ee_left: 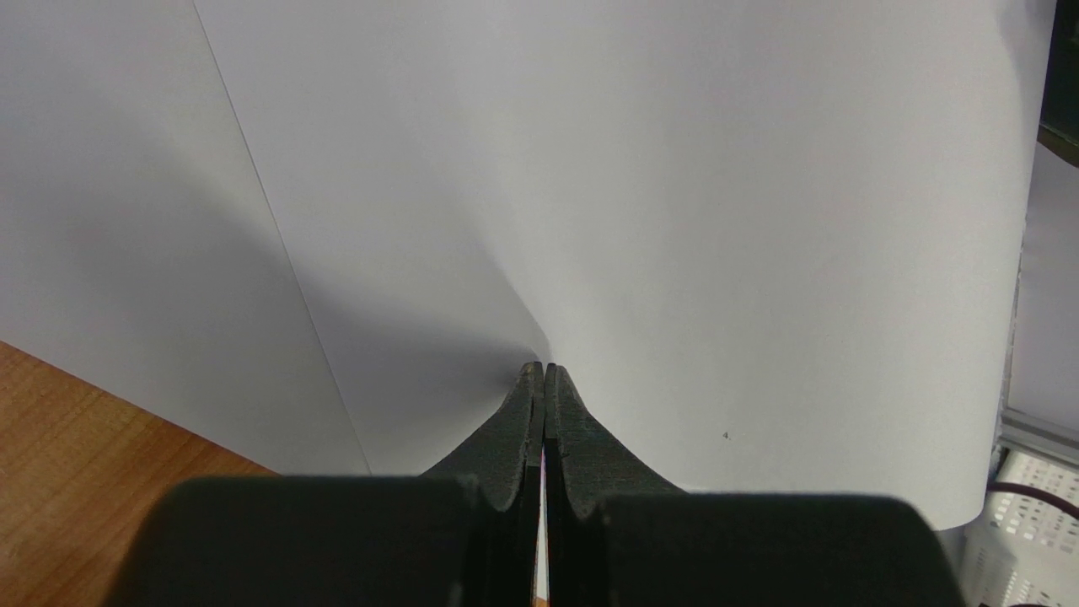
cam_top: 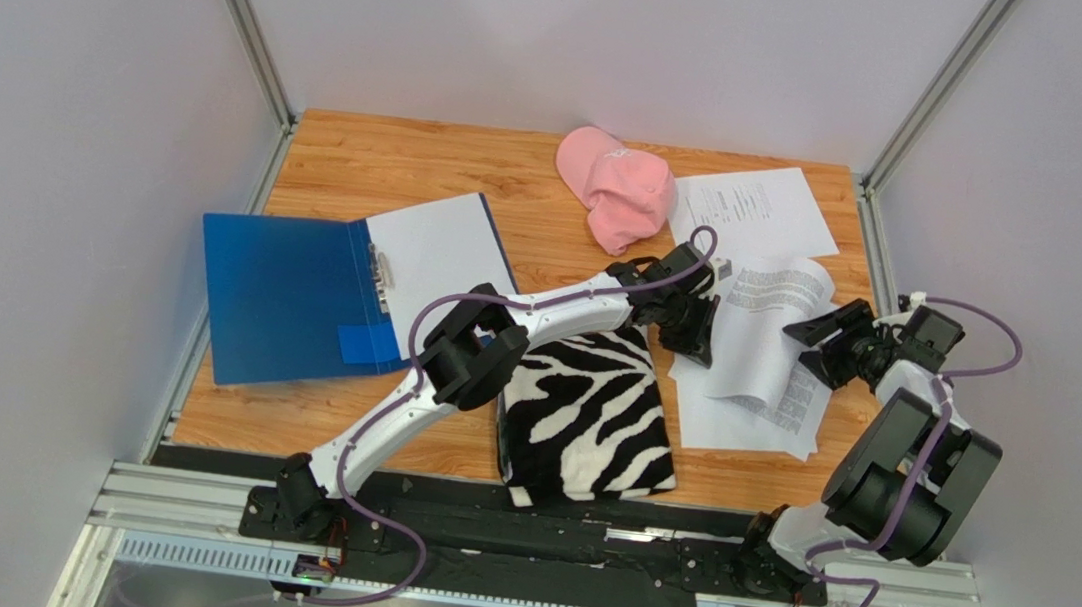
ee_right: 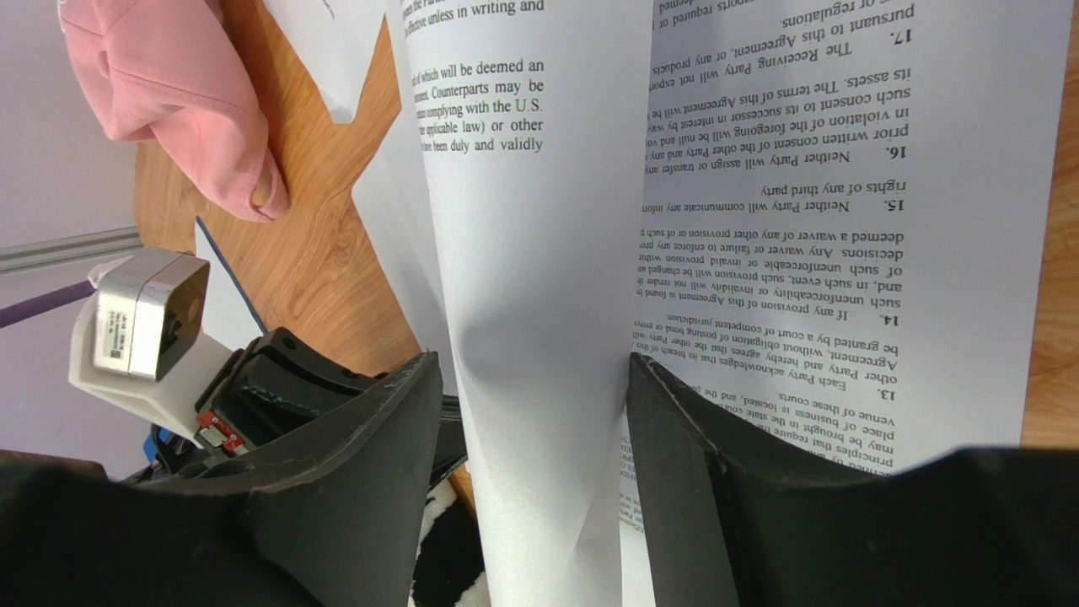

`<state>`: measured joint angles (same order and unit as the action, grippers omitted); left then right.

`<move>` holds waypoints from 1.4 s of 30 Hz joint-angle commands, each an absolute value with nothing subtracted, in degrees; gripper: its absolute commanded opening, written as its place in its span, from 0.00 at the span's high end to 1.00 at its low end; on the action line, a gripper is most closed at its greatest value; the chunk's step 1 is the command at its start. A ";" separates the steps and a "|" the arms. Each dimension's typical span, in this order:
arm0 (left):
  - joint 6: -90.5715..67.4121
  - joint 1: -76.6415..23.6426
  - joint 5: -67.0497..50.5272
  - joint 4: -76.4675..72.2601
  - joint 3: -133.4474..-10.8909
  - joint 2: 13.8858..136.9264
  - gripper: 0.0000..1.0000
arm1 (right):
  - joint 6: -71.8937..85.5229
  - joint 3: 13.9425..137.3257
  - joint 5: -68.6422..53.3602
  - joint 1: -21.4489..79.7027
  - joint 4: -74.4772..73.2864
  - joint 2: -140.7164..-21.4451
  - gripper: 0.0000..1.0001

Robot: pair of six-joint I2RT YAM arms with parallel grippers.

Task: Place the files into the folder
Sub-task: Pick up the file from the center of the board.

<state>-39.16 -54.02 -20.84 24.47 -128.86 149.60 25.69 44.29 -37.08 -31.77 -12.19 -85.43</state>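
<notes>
Pinching a curled, lifted white printed paper sheet (cam_top: 776, 316), the left claw (ee_left: 545, 376) is clamped tight; the right claw (ee_right: 532, 373) gapes either side of it, unclosed; more printed sheets (cam_top: 732, 419) lie beneath, centre right; the open royal-blue flat folder (cam_top: 276, 299) rests left on the wooden desk (cam_top: 365, 165).

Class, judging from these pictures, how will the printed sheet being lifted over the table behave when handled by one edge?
Probably floppy: the sheet bows and curls away from where the left end effector pinches it. Likely light, since that single pinch holds it up. It may crease easily; a fold runs between the right end effector's open fingers.
</notes>
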 commanded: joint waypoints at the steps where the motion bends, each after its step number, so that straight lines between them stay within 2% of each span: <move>1: -38.50 -54.40 -21.36 24.96 -130.87 150.91 1.00 | 25.49 46.05 -38.41 -32.26 -13.18 -83.50 0.41; 26: -38.15 -54.40 -21.53 24.87 -131.13 151.08 1.00 | 27.60 49.22 -42.71 -32.61 -12.92 -84.19 0.37; 39: -38.14 -54.40 -22.67 24.78 -131.57 150.73 1.00 | 27.24 46.76 -41.04 -32.08 -7.74 -89.47 0.41; 42: -37.97 -54.40 -23.72 24.52 -131.57 150.65 0.96 | 27.33 46.58 -40.43 -31.73 -6.07 -92.37 0.43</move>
